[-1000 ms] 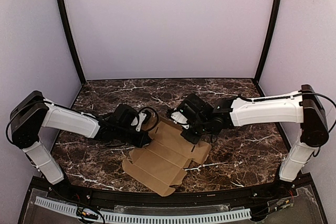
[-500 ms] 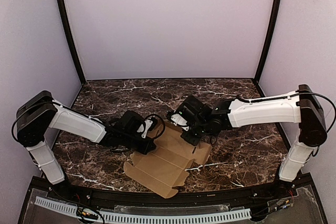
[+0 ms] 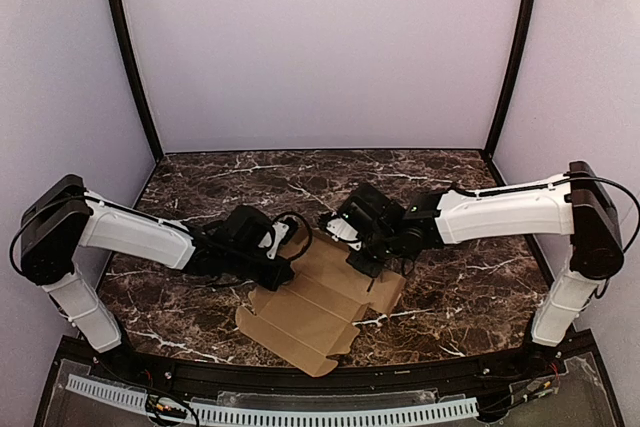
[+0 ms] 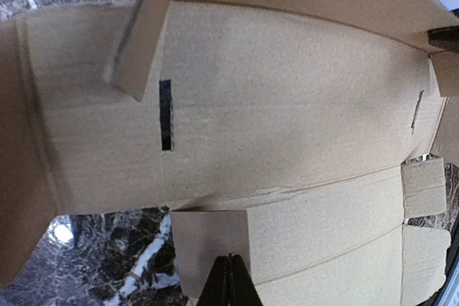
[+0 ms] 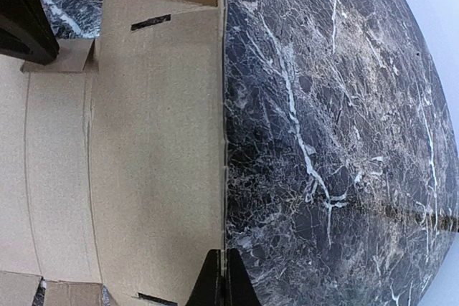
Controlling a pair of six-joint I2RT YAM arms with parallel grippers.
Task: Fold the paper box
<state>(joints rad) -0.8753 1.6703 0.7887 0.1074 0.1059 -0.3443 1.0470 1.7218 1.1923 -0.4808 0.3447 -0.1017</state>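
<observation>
Top external view: my two arms reach in from either side and meet over a plain brown cardboard die-cut paper box point(image 3: 315, 315). It lies mostly flat and unfolded on the dark brown marble tabletop point(image 3: 470, 297), near the front middle. Creased panels and notched tabs fan toward the near edge.

My left claw point(image 3: 287, 271) is at the sheet's left edge, my right claw point(image 3: 366, 265) over its far right part.

Left wrist view: left claw point(image 4: 229, 279) fingers pressed together, no gap, tips over a lower panel. Can't see any card pinched between them. The paper box point(image 4: 287, 98) fills the view, with a narrow dark slot point(image 4: 166, 115) and one small flap point(image 4: 140, 30) tilted up beside it.

Right wrist view: right claw point(image 5: 223, 276) also fully closed, tips right at the sheet's straight edge where card meets marble point(image 5: 330, 141). The box's raised edge is gripped. The box point(image 5: 150, 148) is on the left here.

Room: pale lilac walls point(image 3: 320, 47) on three sides, black corner posts point(image 3: 127, 57), and a white perforated strip point(image 3: 300, 413) along the front edge.
</observation>
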